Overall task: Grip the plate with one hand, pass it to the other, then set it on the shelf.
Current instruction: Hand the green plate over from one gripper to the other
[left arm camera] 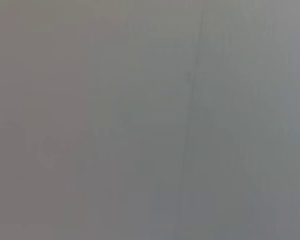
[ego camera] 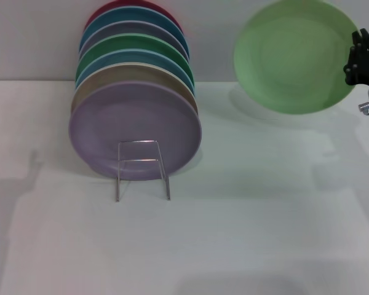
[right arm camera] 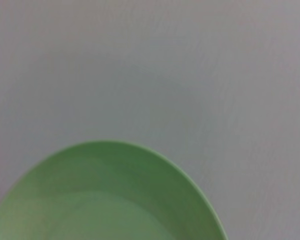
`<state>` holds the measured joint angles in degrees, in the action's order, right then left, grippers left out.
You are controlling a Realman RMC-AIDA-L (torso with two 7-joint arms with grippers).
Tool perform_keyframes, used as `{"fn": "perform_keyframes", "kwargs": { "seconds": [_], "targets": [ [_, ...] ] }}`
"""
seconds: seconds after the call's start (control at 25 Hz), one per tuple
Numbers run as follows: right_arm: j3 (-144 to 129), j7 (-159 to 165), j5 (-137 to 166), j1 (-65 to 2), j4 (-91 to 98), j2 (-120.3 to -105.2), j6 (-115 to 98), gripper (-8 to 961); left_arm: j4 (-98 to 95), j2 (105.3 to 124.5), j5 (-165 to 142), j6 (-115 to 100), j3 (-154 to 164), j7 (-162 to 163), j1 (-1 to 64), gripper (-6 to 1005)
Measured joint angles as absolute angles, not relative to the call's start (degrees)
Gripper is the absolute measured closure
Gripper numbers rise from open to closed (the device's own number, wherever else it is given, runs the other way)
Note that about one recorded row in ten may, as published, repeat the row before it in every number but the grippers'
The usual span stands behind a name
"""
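while the right gripper pinches the plate by its rim aloft, it should stay level until the unseen left arm takes hold.

Stacked plates crowd the shelf; open table lies on its right.

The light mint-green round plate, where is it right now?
In the head view, the light mint-green round plate hangs above the table at upper right, held at its edge by the right gripper, right of the wire rack.
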<state>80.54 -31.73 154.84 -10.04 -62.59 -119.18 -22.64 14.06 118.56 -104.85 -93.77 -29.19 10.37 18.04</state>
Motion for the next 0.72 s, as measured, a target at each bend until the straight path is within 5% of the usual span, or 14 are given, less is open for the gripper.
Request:
{"fn": "perform_keyframes", "kwargs": {
  "seconds": [0.72],
  "targets": [
    [69.1, -17.0, 154.9, -5.7, -47.0, -119.42, -51.7, 935, 16.3, 118.75, -105.5, -102.3, -17.8, 10.5, 15.0, 141]
  ]
}}
